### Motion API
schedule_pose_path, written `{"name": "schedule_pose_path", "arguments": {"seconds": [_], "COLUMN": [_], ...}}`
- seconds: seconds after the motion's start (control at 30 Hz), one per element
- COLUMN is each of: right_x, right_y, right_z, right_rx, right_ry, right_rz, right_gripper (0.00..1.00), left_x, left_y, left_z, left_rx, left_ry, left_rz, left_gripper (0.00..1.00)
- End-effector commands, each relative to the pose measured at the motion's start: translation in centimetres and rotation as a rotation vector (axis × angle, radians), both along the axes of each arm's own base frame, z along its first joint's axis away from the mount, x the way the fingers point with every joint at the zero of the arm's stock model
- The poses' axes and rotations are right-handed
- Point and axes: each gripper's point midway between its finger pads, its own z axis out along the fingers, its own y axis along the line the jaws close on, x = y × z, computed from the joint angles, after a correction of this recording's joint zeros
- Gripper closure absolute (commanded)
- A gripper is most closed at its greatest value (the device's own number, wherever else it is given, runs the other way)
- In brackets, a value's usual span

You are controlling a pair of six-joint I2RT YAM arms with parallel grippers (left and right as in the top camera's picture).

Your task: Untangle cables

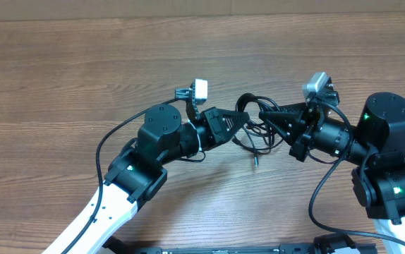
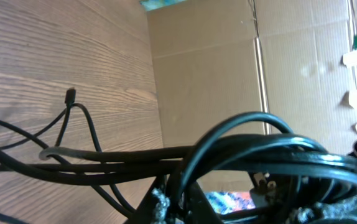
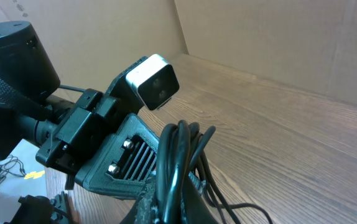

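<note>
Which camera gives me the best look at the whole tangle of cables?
Overhead: the cables show whole, loops and a trailing end together. The left wrist view shows only close loops and a few strands; the right wrist view shows one bunch.

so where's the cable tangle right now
In the overhead view the cables are bunched at centre frame, pinched between the left end effector and the right end effector, with one plug end trailing just below them.
</note>
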Motion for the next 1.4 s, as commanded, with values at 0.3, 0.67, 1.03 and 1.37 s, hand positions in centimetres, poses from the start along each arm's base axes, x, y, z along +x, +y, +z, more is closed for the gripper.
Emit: {"name": "schedule_pose_path", "arguments": {"seconds": [0.3, 0.67, 1.03, 1.37], "right_x": [0.7, 2.3, -2.0, -1.6], "right_y": [-1.0, -6.0, -8.9, -7.5], "right_z": [1.0, 0.8, 1.9, -1.7], "right_rx": [-0.032, -0.114, -0.247, -0.477], "right_ry": [-0.029, 0.116, 0.279, 0.255], "right_rz": [-0.092, -0.455, -0.566, -0.327], "right_gripper": [0.4, 0.0, 0.0, 0.09], "left_x": [0.9, 1.8, 0.7, -1.7], "left_y": [0.5, 2.8, 0.6, -0.9], "left_z": [-0.8, -4.8, -0.6, 1.6], "left_rx": [0.087, 0.292, 0.324, 0.256], "left_ry": [-0.07, -0.069, -0.567, -0.789], "left_rz": [0.027, 0.101, -0.106, -0.26], "left_gripper": [0.96, 0.96, 0.96, 0.96]}}
